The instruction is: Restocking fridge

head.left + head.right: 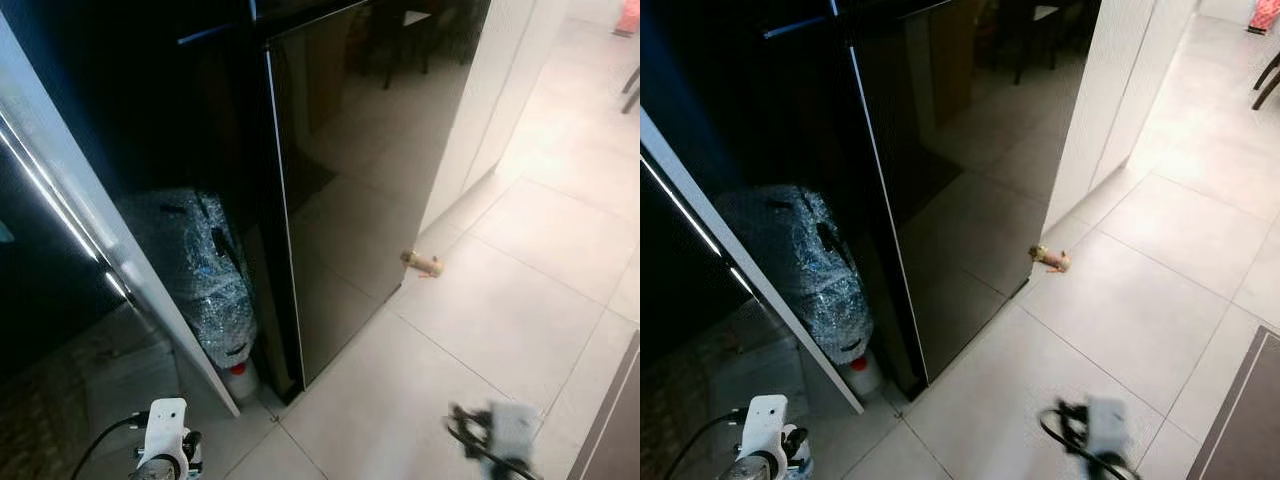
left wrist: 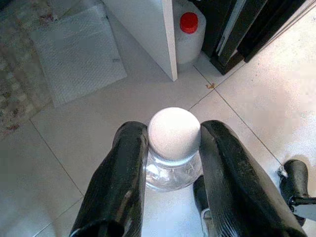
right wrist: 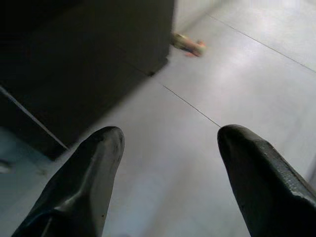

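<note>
Pale square floor tiles (image 1: 520, 320) spread before a tall glossy black fridge (image 1: 350, 170) whose black door (image 1: 90, 220) is shut. Beside it stand a bubble-wrapped bundle (image 1: 205, 270) and a red-capped white jug (image 2: 189, 29). Low over the tiles, the left gripper (image 2: 173, 148) clamps a clear white-capped bottle (image 2: 174, 132). The right gripper (image 3: 170, 143) hangs spread wide, holding nothing.
</note>
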### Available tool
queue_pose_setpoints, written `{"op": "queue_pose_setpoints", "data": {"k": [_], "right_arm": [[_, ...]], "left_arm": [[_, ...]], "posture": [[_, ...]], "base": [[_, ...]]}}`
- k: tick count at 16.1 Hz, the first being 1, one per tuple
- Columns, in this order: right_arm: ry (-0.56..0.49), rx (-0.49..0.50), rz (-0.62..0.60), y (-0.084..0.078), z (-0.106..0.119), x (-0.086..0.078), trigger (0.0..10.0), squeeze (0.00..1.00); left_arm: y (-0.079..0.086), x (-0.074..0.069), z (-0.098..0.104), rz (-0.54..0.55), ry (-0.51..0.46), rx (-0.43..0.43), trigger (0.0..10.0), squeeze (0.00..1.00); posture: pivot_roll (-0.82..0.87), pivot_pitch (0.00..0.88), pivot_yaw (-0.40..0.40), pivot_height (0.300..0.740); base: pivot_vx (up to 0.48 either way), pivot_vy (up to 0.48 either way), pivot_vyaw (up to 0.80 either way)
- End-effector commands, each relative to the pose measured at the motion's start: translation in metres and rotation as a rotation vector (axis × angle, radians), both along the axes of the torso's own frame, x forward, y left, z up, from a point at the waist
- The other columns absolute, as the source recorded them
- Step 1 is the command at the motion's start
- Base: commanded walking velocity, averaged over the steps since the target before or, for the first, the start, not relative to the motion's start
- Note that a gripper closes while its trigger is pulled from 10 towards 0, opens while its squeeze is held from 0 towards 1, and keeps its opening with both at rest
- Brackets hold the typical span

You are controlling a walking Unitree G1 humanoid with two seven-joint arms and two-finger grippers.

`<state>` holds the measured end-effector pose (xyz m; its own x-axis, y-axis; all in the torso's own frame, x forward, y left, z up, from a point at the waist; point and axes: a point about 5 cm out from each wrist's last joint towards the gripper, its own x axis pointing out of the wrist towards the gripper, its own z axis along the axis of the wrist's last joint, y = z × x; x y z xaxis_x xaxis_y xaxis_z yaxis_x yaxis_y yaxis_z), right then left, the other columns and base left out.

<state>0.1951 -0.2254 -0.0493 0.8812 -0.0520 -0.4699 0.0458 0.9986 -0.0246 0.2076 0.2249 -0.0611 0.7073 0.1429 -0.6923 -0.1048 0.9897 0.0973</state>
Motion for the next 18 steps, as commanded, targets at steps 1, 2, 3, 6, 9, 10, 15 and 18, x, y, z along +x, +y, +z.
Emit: {"op": "queue_pose_setpoints", "data": {"k": [1, 2, 3, 6, 9, 10, 15, 18], "right_arm": [[0.009, 0.006, 0.041, 0.008, -0.001, 0.001, 10.0, 0.00], [-0.015, -0.016, 0.074, 0.014, 0.001, 0.006, 10.0, 0.00], [-0.028, -0.029, 0.083, 0.015, 0.003, 0.007, 10.0, 0.00], [-0.258, -0.062, -0.031, 0.007, 0.029, 0.017, 10.0, 0.00], [-0.438, -0.138, -0.142, -0.007, 0.057, 0.016, 10.0, 0.00], [-0.483, -0.144, -0.156, -0.009, 0.066, 0.018, 10.0, 0.00], [-0.689, -0.139, -0.120, 0.012, 0.118, 0.031, 10.0, 0.00], [-0.706, -0.140, -0.104, 0.020, 0.129, 0.029, 10.0, 0.00]], "left_arm": [[0.004, -0.003, 0.000, 0.016, -0.012, 0.009, 10.0, 0.00], [0.005, -0.002, 0.001, 0.016, -0.021, 0.009, 10.0, 0.00], [0.005, -0.001, 0.001, 0.015, -0.023, 0.009, 10.0, 0.00], [0.008, -0.003, 0.002, 0.008, -0.032, 0.017, 10.0, 0.00], [0.009, -0.003, 0.002, -0.005, -0.033, 0.022, 10.0, 0.00], [0.008, -0.002, 0.003, -0.008, -0.035, 0.021, 10.0, 0.00], [0.008, -0.004, 0.002, -0.005, -0.040, 0.019, 10.0, 0.00], [0.012, -0.010, 0.000, 0.004, -0.032, 0.023, 10.0, 0.00]], "posture": [[-0.12, 0.075, 0.017, 0.740], [-0.11, 0.078, 0.014, 0.740], [-0.11, 0.078, 0.014, 0.740], [-0.13, 0.071, 0.026, 0.740], [-0.14, 0.077, 0.032, 0.740], [-0.14, 0.077, 0.031, 0.740], [-0.13, 0.052, 0.024, 0.740], [-0.12, 0.032, 0.019, 0.740]], "base": [[0.000, 0.000, 0.00], [0.000, 0.000, 0.00], [0.000, 0.000, 0.00], [0.000, 0.000, 0.00], [0.000, 0.000, 0.00], [0.000, 0.000, 0.00], [0.000, 0.000, 0.00], [0.000, 0.000, 0.00]]}}
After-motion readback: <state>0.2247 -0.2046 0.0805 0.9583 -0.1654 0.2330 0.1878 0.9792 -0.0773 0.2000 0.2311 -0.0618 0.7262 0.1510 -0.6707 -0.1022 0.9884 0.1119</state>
